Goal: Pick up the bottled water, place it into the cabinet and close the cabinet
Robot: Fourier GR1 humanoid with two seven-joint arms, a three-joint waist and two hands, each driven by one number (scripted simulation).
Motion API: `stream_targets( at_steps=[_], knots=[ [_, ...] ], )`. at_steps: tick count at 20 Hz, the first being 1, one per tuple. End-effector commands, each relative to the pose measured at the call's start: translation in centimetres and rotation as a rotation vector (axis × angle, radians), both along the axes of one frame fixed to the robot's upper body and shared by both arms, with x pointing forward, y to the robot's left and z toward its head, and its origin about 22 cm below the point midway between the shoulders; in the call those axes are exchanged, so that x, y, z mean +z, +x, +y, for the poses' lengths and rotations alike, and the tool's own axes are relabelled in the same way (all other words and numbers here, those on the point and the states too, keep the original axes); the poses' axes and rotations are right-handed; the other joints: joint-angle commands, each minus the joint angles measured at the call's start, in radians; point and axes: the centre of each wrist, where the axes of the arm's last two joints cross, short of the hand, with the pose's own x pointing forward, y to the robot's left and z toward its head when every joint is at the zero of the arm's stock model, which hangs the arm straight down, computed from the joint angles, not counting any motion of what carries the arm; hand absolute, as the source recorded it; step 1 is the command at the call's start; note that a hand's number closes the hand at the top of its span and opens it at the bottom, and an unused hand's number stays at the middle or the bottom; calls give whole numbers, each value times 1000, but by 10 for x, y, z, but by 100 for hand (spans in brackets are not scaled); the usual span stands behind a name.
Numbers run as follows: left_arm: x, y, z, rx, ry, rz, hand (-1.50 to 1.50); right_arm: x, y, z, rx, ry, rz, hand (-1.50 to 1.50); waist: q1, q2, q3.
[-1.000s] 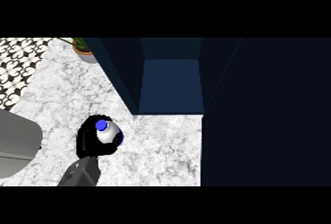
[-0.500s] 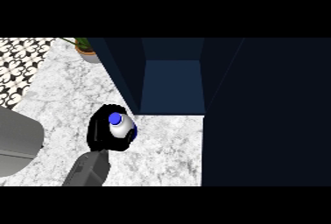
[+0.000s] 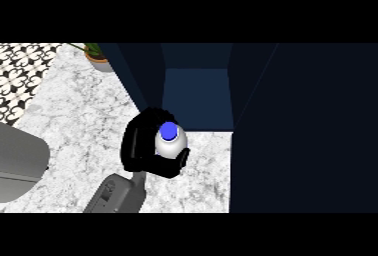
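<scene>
Your left hand (image 3: pixel 137 146) is clenched round the bottle (image 3: pixel 170 143), over the worktop (image 3: pixel 81 102) at the open cabinet (image 3: pixel 198 97) mouth. Caution: the left wall (image 3: pixel 144 80) is very close. Drift leftward and you may strike it, tilting the bottle.

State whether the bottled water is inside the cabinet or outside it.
Outside. The left hand curls round the bottled water over the counter, just in front of the open cabinet.
</scene>
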Motion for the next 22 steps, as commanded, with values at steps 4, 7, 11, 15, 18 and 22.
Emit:
stream_targets(
  at_steps=[4,7,11,15,18,22],
  knots=[
    [78,-22,-56,0,23,-2,150,25,5,7,35,8,-65,-150,-10,4,0],
    [91,-16,-68,54,60,12,150,24,9,3,25,-15,-61,-150,-14,7,0],
    [104,-2,-92,108,89,1,150,29,13,5,38,-13,-64,-150,-28,10,-1],
    [102,8,-104,184,142,-17,150,33,16,9,34,-24,-87,-150,-31,11,-1],
    [104,32,-101,202,164,-1,150,31,9,1,36,-19,-74,-150,-36,11,-1],
    [94,42,-97,219,200,40,150,38,6,2,24,-12,-70,-150,-29,11,-1]
  ],
)
